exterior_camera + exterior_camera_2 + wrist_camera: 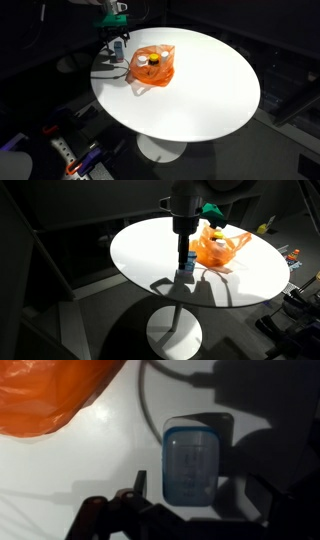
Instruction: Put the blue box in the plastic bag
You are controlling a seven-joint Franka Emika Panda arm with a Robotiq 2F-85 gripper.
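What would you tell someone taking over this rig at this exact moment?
Pincer: open, low over the blue box, with one finger on each side in the wrist view. Nothing is gripped.
Blue box: on the white table, beside the orange plastic bag and not inside it.
Bag: lying on the table close to the box, with its opening facing up in an exterior view.
Done: the approach, with the pincer lined up on the box.
Left: close on the box, lift it, carry it over the bag opening and release it.
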